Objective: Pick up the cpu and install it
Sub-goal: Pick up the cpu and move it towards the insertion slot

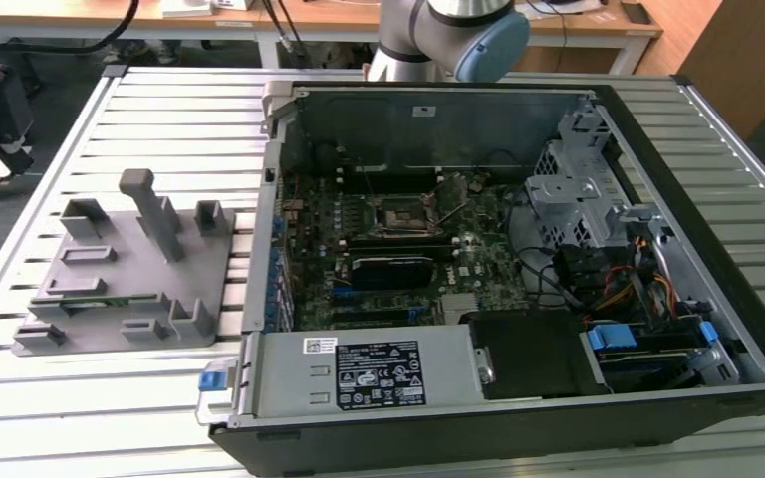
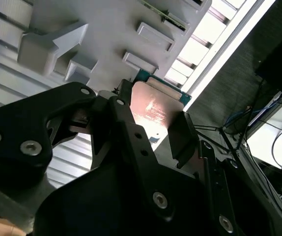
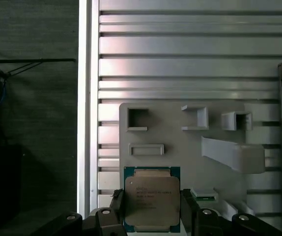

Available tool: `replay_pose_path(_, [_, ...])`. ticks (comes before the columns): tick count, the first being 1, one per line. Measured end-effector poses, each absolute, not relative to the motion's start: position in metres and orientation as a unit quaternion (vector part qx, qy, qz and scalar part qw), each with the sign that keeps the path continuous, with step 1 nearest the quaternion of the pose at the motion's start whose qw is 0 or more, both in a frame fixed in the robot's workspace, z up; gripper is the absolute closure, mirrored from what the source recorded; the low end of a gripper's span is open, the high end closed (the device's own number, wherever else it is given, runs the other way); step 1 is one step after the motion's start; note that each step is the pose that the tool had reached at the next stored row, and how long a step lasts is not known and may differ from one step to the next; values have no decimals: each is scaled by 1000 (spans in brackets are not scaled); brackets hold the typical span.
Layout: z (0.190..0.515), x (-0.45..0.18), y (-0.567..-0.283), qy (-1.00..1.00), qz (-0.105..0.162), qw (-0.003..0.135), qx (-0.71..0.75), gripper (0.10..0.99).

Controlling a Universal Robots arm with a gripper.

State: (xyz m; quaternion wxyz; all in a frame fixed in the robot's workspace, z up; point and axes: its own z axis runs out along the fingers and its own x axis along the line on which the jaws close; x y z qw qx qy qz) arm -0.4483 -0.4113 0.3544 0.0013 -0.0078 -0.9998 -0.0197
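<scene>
The cpu point(image 3: 151, 199) is a flat square chip with a shiny metal top and a green rim. It sits between the two black fingers point(image 3: 187, 209) of my gripper point(image 3: 152, 211), which is shut on its opposite edges. In the second wrist view the cpu point(image 2: 153, 110) shows from a slant, clamped in the gripper point(image 2: 151, 132). It hangs well above the grey fixture plate point(image 3: 180, 147). The black motherboard socket point(image 1: 400, 217) with its metal frame lies inside the open computer case point(image 1: 489, 110).
The grey fixture plate point(image 1: 130, 269) with raised blocks and a tall post lies on the slatted metal table point(image 1: 156, 129), on the exterior view's left of the case. Drive cages and cables point(image 1: 596, 259) crowd the case's right side. The arm's joint point(image 1: 469, 40) stands behind the case.
</scene>
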Motion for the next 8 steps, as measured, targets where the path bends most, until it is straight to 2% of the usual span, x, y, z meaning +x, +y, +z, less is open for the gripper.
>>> replay_pose_path(8, [373,-448,-411,-1000,-20,1,-8,545])
